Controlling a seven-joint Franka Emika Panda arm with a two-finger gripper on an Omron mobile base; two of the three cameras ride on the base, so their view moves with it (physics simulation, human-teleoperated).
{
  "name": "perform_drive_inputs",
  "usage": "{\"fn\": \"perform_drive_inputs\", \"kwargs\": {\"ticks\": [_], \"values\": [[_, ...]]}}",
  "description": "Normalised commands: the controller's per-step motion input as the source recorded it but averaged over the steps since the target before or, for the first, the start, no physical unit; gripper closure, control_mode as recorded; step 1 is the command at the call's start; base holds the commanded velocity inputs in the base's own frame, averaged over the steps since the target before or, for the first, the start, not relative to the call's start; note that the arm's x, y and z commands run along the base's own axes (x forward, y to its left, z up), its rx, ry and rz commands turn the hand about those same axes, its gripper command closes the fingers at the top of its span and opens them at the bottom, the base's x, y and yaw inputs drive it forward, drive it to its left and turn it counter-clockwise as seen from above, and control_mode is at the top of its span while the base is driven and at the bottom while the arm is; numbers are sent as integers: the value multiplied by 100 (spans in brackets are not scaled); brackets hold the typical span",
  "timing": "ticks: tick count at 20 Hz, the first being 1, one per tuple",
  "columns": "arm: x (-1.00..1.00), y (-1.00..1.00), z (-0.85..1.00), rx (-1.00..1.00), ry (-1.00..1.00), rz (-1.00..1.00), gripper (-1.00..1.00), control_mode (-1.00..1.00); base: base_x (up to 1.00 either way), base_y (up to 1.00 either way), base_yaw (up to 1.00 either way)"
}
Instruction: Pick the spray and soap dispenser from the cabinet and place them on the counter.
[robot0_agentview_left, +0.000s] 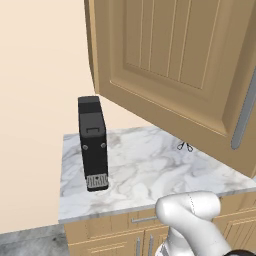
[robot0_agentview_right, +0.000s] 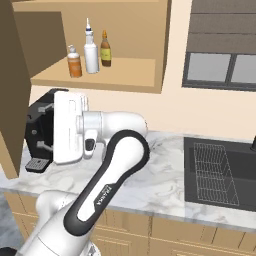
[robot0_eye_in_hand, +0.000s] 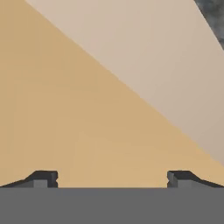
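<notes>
The cabinet (robot0_agentview_right: 100, 75) stands open, and its door (robot0_agentview_left: 170, 60) is swung out over the counter (robot0_agentview_left: 145, 170). On its shelf the orange soap dispenser (robot0_agentview_right: 74, 62) stands at the left. The taller white spray (robot0_agentview_right: 91, 52) is right beside it. Below the shelf my gripper (robot0_agentview_right: 45, 127) points left toward the open door, in front of a black coffee machine (robot0_agentview_right: 35, 137). In the hand view the gripper (robot0_eye_in_hand: 111, 177) is open, its fingertips (robot0_eye_in_hand: 43, 177) set wide apart with nothing between them, facing a wooden panel and beige wall.
A brown bottle (robot0_agentview_right: 105, 49) stands on the shelf to the right of the spray. Small scissors (robot0_agentview_left: 185, 146) lie on the counter under the door. A dark sink (robot0_agentview_right: 220, 175) with a wire rack is at the right, below a window (robot0_agentview_right: 225, 70).
</notes>
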Motion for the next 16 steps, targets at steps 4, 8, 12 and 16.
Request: {"fn": "perform_drive_inputs", "kwargs": {"ticks": [4, 8, 12, 16], "values": [[-1, 28, 0, -1, 1, -2, -100, -100, 0, 0, 0], [-8, 32, 3, -2, 0, -2, -100, -100, 0, 0, 0], [-3, 43, 2, -7, 0, -6, -100, -100, 0, 0, 0], [-5, 47, 1, -7, 0, -8, -100, -100, 0, 0, 0]]}}
